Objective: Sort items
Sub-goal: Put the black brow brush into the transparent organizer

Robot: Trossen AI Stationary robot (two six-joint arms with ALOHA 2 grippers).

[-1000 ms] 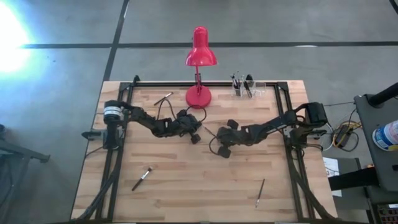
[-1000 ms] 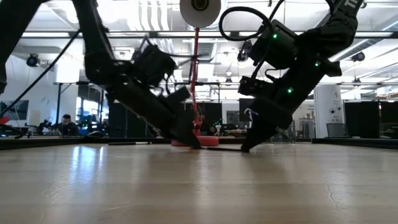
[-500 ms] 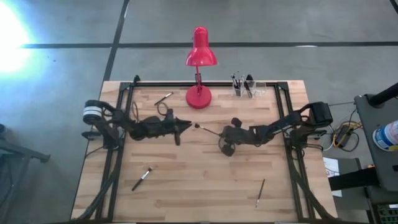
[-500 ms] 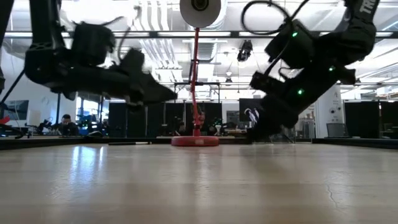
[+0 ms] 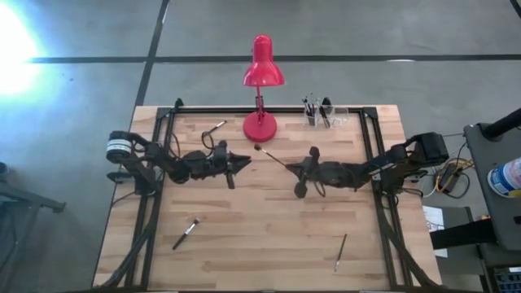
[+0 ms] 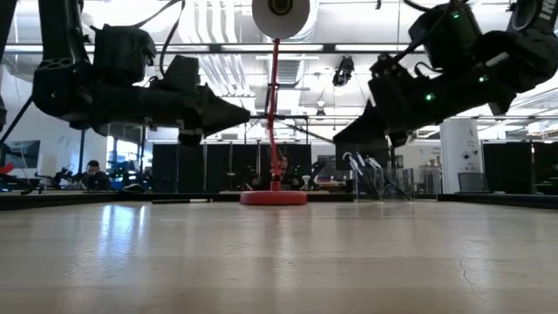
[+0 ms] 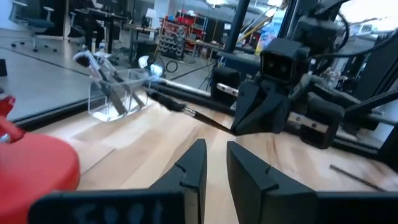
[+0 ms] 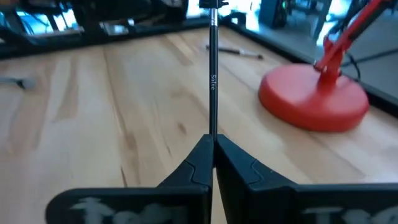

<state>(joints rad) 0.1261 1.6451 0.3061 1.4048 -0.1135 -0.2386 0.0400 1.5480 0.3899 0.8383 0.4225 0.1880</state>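
Mid-table, your right gripper [image 5: 303,169] pinched a thin dark-handled brush [image 5: 273,157]; left gripper [image 5: 242,161] stood narrowly open, empty. Several brushes sat in the clear holder [image 5: 324,116]; probably three [image 5: 186,233] lay unsorted.

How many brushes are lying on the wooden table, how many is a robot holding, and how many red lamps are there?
Thin brushes lying loose on the light wooden table: 3, one near the back, one front left, one front right.
Thin dark brush held by the right gripper: 1.
Red desk lamp: 1.
Brushes in the clear holder: several, too small to count.
Total counted: 5.
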